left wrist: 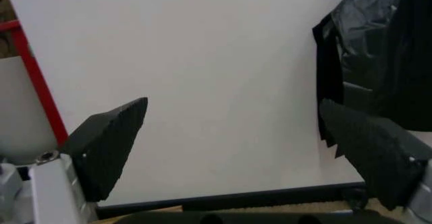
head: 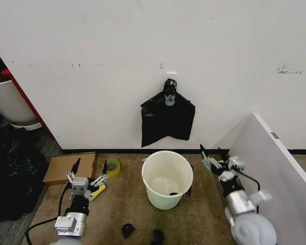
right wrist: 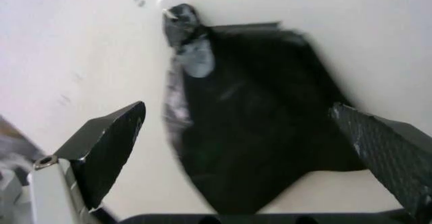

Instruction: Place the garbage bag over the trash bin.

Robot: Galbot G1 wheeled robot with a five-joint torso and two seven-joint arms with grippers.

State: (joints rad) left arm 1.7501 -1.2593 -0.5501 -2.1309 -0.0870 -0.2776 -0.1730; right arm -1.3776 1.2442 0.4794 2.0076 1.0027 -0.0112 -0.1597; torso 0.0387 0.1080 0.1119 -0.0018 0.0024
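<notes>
One cream-white trash bin (head: 167, 178) stands upright on the brown floor (head: 127, 204) near the wall (head: 143, 61), its mouth bare. Above and behind it, a black garbage bag (head: 167, 122) hangs flat against the wall. Left of the bin, the left tool (head: 90, 171) hovers with fingers spread, beside a yellow tape roll (head: 112, 167) and cardboard box (head: 70, 167). Right of the bin, the right tool (head: 211, 154) is likewise open, holding nothing.
</notes>
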